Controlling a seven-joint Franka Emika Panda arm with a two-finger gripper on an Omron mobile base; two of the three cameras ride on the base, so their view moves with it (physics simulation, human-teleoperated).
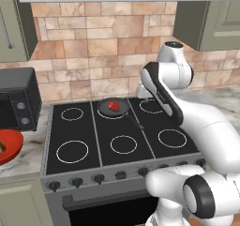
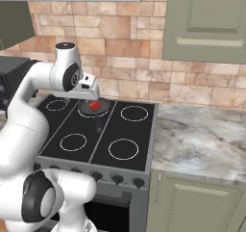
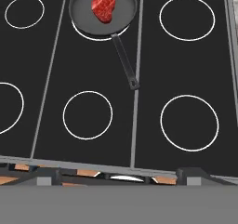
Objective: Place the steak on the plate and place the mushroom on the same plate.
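Note:
The steak, a small red slab, lies in a black frying pan on the stove's back middle burner. The pan's handle points toward the stove's front. My gripper hangs above the front half of the stove, nearer the front than the pan and apart from it. Its dark fingertips stand wide apart at the bottom of the hand view, holding nothing. The white hand hovers high above the stove. The plate and the mushroom show at the left edge of the left base view.
The black stove has six ringed burners and a row of knobs along its front. A black microwave stands on the left counter, with a deep red plate in front of it. A marble counter stretches to the right.

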